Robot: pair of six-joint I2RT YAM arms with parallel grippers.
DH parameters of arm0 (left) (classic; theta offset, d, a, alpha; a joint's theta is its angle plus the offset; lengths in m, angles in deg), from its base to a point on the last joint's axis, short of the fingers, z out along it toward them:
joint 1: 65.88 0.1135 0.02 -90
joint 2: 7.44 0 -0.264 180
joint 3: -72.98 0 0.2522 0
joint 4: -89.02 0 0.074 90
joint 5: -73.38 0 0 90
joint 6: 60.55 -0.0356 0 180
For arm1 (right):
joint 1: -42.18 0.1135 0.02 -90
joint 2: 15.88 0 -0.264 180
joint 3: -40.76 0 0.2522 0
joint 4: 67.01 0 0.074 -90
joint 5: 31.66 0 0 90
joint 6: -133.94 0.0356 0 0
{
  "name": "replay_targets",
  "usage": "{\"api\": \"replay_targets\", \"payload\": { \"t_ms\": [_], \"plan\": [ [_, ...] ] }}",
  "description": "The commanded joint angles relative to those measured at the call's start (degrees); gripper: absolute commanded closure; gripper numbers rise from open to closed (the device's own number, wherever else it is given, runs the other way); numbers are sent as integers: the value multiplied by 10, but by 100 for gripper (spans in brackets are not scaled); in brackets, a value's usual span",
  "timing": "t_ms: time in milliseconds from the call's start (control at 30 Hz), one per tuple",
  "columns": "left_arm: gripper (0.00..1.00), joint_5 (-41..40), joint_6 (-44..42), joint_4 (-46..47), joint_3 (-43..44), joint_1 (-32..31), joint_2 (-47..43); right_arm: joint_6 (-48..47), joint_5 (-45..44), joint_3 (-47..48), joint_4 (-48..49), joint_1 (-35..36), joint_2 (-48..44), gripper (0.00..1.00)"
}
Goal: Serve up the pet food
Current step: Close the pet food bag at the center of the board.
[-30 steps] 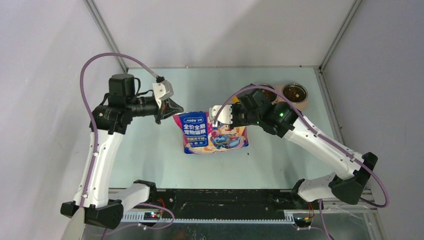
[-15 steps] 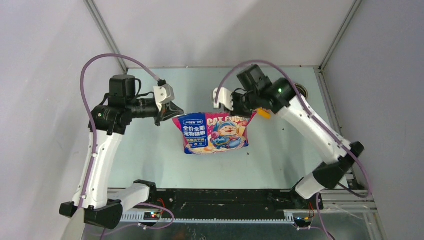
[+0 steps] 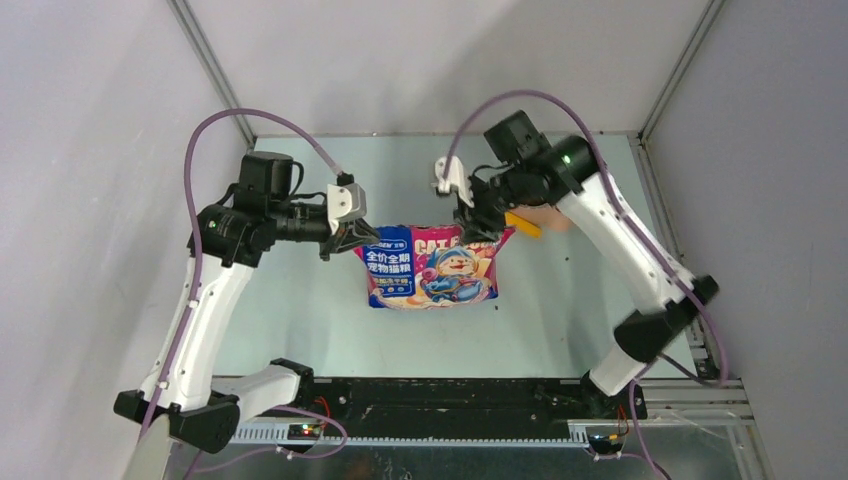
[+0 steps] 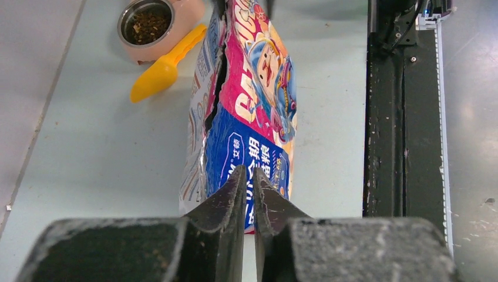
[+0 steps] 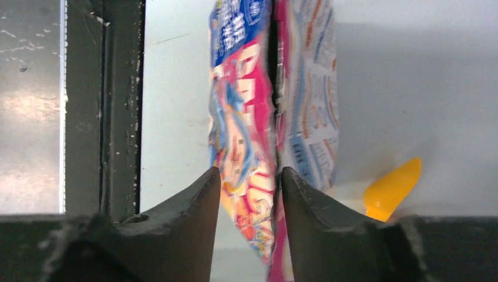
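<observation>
We can't see inside the bag, right wrist view blurs it, and the right gripper hides part of the yellow scoop.

The bag is showing a glossy print. At its left a blue panel is carrying white characters, and at its right hot pink is carrying yellow-and-white lettering and a cartoon figure. Its torn inner lining is glinting silver. The scoop is glowing plain yellow. The bowl is showing pale pink outside and steel grey inside, and the pet food is looking dark brown. The table is lying pale mint green — the arms are gleaming white with black joints, above a black rail at the near edge.
</observation>
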Motion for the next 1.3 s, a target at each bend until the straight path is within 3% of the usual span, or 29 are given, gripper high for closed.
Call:
{"api": "replay_targets", "payload": {
  "t_ms": [0,67,267,400,667,833,933,1100,1133,1267],
  "plan": [
    [85,-5,-7,6,13,-13,3,11,-50,-161,197,44,-152,48],
    [85,-5,-4,8,10,-13,2,10,-92,-200,244,67,-169,42],
    [85,-6,0,10,5,-13,0,25,-176,-228,302,93,-160,39],
    [85,-7,1,10,5,-14,0,31,-208,-219,322,100,-147,42],
    [85,-12,-2,8,4,-13,-1,2,-231,-226,287,124,-138,58],
    [85,-16,-3,7,4,-14,-3,-12,-223,-233,264,136,-143,59],
    [85,-17,-2,8,3,-13,-3,-18,-238,-232,254,142,-141,66],
    [85,-17,-2,7,5,-14,-2,-12,-257,-228,259,144,-136,90],
    [85,-17,-1,7,6,-13,-1,-7,-263,-227,266,144,-135,99],
    [85,-15,-1,6,9,-13,0,12,-247,-187,260,132,-123,100]
  ]
}}
